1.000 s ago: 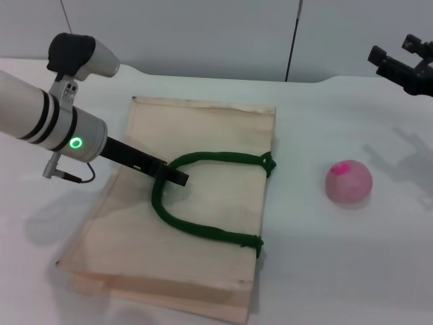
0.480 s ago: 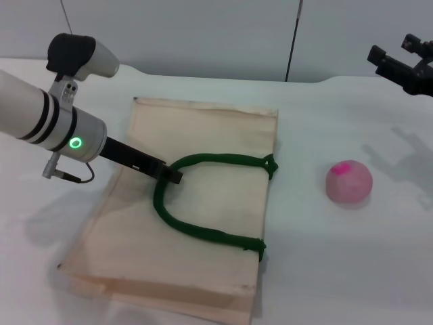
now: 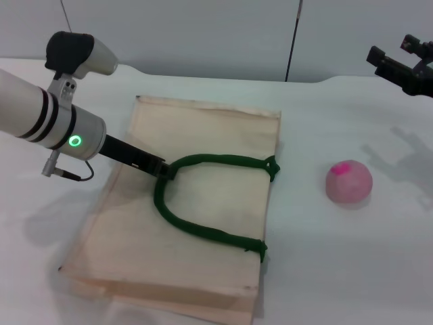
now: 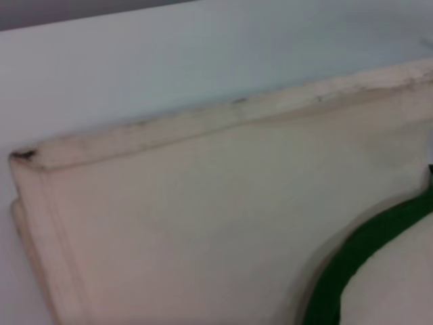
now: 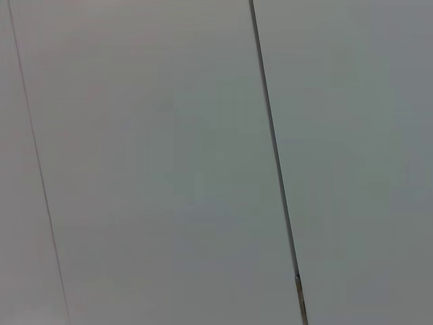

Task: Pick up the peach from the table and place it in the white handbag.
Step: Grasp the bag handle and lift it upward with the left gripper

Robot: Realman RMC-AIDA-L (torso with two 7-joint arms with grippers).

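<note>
The white handbag lies flat on the table. The left gripper is clamped on its green handle. The peach sits outside, well right. The right gripper hangs raised; its finger state cannot be determined.

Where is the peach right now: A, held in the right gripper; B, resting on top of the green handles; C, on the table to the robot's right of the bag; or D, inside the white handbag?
C: the peach sits on the bare table, apart from the white handbag, while the right gripper hangs away above it.
</note>
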